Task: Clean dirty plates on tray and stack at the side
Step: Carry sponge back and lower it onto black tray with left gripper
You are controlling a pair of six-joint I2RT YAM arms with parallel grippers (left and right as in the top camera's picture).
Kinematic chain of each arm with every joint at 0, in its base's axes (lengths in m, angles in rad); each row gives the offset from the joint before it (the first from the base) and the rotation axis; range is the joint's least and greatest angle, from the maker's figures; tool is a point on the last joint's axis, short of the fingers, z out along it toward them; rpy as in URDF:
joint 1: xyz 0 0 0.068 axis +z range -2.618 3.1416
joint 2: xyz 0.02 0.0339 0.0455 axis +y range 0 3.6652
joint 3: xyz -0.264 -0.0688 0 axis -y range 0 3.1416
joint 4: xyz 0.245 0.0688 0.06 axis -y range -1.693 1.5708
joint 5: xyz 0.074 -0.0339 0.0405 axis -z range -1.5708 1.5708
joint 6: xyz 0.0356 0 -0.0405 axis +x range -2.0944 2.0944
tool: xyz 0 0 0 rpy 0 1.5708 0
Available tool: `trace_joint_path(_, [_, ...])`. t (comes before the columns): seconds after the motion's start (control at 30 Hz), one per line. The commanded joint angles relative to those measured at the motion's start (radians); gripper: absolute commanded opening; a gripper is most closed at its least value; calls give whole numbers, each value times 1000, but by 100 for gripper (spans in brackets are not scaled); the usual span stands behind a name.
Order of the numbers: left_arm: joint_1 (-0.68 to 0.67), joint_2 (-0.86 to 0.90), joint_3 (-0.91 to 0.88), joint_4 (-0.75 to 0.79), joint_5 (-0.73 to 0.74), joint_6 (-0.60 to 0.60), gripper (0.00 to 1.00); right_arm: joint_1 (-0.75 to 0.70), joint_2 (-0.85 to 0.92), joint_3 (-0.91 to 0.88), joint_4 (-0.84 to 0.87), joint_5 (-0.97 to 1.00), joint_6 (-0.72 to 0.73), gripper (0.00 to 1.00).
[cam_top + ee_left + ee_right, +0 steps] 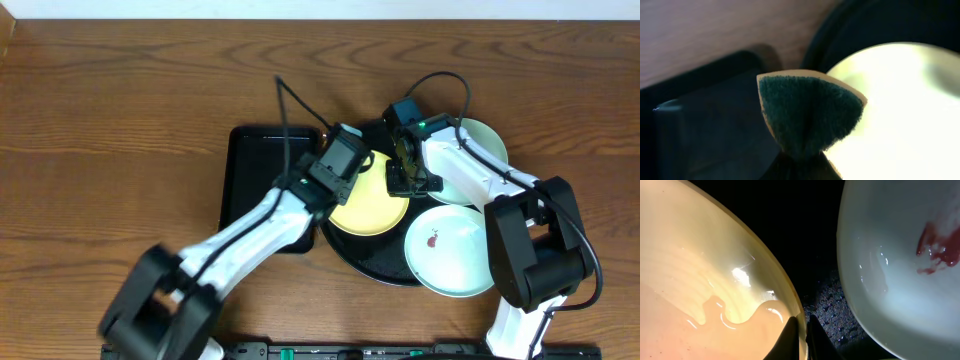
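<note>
The pale yellow plate (368, 208) lies on the round black tray (375, 268). My left gripper (345, 165) is shut on a green-faced yellow sponge (807, 112), held at the yellow plate's (900, 110) left edge. My right gripper (803, 337) is shut on the yellow plate's rim (790, 297); wet film pools inside that plate. A mint-white plate (448, 250) with a red smear (937, 247) lies at the tray's front right. Another mint-white plate (480, 150) lies at the tray's back right, partly under my right arm.
A smaller rectangular black tray (262, 160) stands left of the round tray, partly under my left arm; it also shows in the left wrist view (705, 130). Brown wood-grain tabletop (110, 130) surrounds both trays.
</note>
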Motion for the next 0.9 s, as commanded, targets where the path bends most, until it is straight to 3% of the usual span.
trace_joint_path(0.0, [21,-67,-6,-56,-13,-85,9,6,-2,-16,-2,-5,-2,5])
trace_joint_path(0.2, [169,-82,-6,-218,2,-204,9,6,-2,-16,0,-5,-2,7])
trace_joint_path(0.3, [282,-65,-6,-272,99,-222,9,6,-2,-16,0,-5,-2,9])
trace_joint_path(0.43, [389,-32,-6,-288,235,-225,9,6,-2,-16,3,-5,-2,18])
trace_joint_path(0.5, [422,-7,-6,-287,240,-227,9,6,-2,-16,3,-5,-2,27])
trace_joint_path(0.6, [447,42,-6,-270,240,-228,9,6,-2,-16,3,-5,-2,31])
trace_joint_path(0.8, [448,140,-6,-215,239,-228,10,6,-2,-24,27,-5,-2,28])
trace_joint_path(0.87, [449,155,-6,-207,238,-228,10,7,-2,-31,40,-5,-2,23])
